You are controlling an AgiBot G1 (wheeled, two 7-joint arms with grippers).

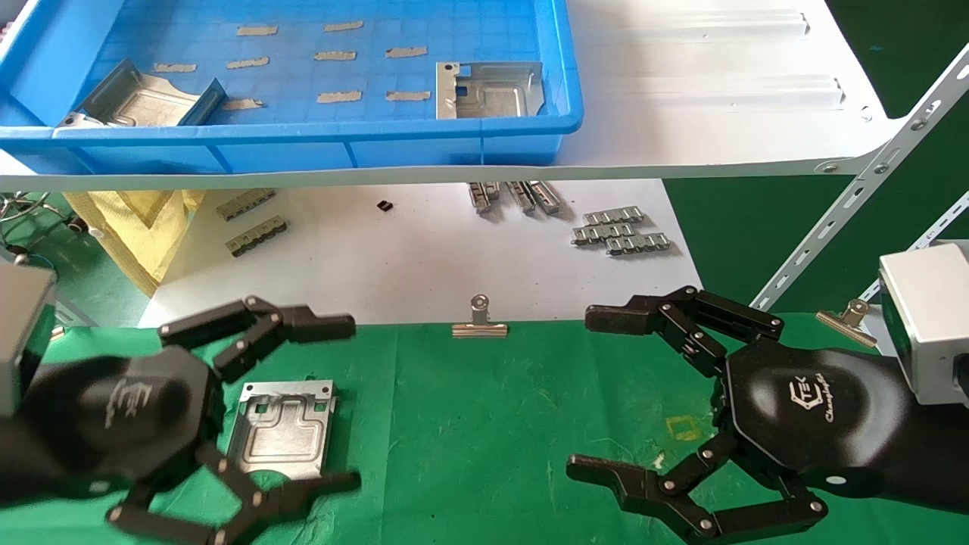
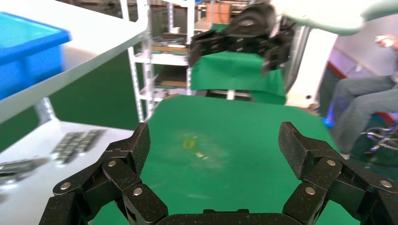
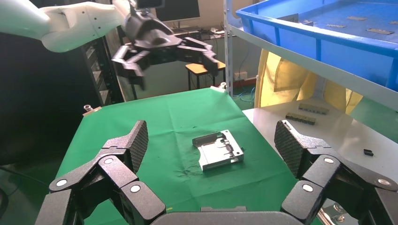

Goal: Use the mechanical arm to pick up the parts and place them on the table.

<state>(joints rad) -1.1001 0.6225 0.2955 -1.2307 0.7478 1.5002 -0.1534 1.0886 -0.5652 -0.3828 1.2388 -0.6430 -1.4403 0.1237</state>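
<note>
Left gripper point(image 1: 352, 401) wide | right gripper point(image 1: 579, 393) wide | blue bin point(image 1: 303, 147): two parts point(image 1: 488, 91)

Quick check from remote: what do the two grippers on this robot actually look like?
The left gripper and the right gripper look alike: glossy black hexagonal palm with a white logo, and long jointed black fingers with silver rivets and textured pads. A silver-grey box sits at the right wrist.

table point(image 1: 484, 424): green cloth | part point(image 1: 281, 429) lay flat on it, below left gripper point(image 1: 344, 405) | clips point(image 1: 479, 318) on far edge
</note>
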